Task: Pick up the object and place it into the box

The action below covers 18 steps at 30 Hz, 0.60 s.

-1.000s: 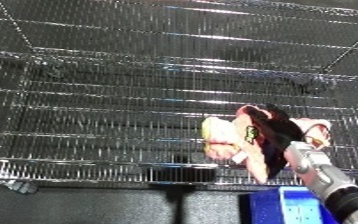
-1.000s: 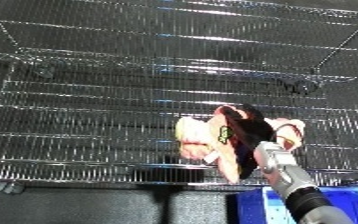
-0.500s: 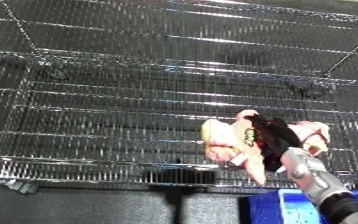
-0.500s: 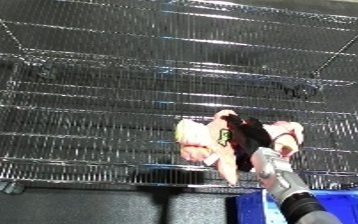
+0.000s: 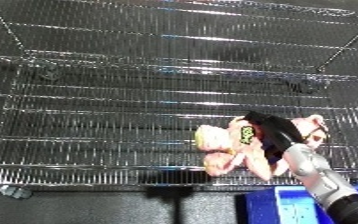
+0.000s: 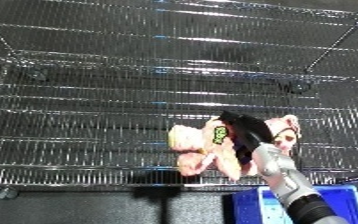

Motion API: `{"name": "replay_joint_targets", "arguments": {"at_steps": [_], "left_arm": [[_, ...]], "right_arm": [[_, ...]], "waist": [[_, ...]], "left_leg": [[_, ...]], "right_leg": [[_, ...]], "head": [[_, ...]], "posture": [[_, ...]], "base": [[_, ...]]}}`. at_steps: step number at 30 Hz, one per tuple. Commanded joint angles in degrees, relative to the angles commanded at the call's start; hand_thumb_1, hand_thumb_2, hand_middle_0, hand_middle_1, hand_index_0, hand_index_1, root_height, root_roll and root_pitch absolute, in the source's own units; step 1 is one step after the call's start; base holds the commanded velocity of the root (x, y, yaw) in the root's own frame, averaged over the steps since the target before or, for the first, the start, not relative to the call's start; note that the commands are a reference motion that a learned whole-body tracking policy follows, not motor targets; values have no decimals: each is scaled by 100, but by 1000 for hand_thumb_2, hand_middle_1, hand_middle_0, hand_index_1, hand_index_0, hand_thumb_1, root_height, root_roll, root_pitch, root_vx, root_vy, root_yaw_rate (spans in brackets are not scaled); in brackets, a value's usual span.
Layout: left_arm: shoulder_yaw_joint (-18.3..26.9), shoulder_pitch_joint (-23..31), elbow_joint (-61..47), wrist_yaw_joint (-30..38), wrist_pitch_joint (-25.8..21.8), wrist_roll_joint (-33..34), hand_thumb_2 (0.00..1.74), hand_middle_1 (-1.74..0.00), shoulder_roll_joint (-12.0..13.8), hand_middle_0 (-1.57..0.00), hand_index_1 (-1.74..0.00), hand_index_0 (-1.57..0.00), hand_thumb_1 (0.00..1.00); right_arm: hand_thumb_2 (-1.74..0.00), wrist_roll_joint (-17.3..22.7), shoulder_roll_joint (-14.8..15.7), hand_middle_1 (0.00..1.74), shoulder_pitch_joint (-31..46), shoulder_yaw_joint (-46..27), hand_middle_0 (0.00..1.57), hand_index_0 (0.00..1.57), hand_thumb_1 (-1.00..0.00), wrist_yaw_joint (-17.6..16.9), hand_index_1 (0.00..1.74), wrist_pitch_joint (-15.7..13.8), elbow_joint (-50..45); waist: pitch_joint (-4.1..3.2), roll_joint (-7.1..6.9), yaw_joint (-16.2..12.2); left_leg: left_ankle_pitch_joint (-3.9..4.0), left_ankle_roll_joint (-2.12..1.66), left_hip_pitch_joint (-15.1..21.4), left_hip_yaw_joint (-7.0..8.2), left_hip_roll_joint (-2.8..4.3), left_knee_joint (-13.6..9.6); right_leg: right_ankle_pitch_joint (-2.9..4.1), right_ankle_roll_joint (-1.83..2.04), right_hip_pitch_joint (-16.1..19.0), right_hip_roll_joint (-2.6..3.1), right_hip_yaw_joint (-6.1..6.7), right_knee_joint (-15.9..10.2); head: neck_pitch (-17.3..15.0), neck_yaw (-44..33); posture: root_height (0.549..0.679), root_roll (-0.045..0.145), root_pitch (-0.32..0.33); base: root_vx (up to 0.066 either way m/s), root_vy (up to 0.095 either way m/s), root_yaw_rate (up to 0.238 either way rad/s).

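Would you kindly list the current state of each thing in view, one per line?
Right hand: fingers curled round the pink plush toy.
Pink plush toy: gripped, over the wire shelf.
Wire shelf: bare.
Blue bin: below the front edge, only partly visible.

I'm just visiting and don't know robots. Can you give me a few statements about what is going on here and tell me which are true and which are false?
1. The right hand is on the pink plush toy. True.
2. The toy already lies in the blue bin. False: it is held over the wire shelf, and the bin shows at the lower edge.
3. The left hand is helping to hold the toy. False: no left hand shows in either view.
4. The shelf is made of metal wire. True.
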Motion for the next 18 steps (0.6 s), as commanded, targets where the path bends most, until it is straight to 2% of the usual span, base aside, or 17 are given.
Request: {"name": "replay_joint_targets", "arguments": {"at_steps": [5, 10, 18], "left_arm": [[38, -15, 16, 13, 36, 23, 1740, -1740, -34, -1570, -1740, -1570, 1000], [51, 32, -4, -12, 117, 71, 1740, -1740, -75, -1570, -1740, -1570, 1000], [64, 71, 18, -51, 242, 121, 1740, -1740, -124, -1570, -1740, -1570, 1000]], "right_arm": [[-1740, 139, -241, 1740, 584, -791, 1570, 1570, -1000, -314, 1740, -69, -837], [-1740, -27, -485, 1740, 1488, -1731, 1570, 1570, -1000, -564, 1740, -59, -1694], [-1740, -184, -412, 1740, 2813, -3009, 1570, 1570, -1000, -840, 1740, -45, -2478]], "waist": [[0, -30, -141], [0, -93, -291], [0, -188, -516]], "left_leg": [[-27, 20, 63, 28, 23, 44], [-42, 32, 94, 54, 66, 132], [-52, 54, 140, 61, 140, 239]], "right_leg": [[1, 4, 49, -10, 19, 25], [26, -3, 86, 0, 35, 46], [78, -2, 126, 5, 41, 95]], "head": [[96, 300], [99, 885], [172, 1446]], "posture": [[618, 42, -154], [616, 42, -172], [612, 40, -201]], "base": [[-27, 2, -44], [-26, 9, -55], [-32, -7, -41]]}}
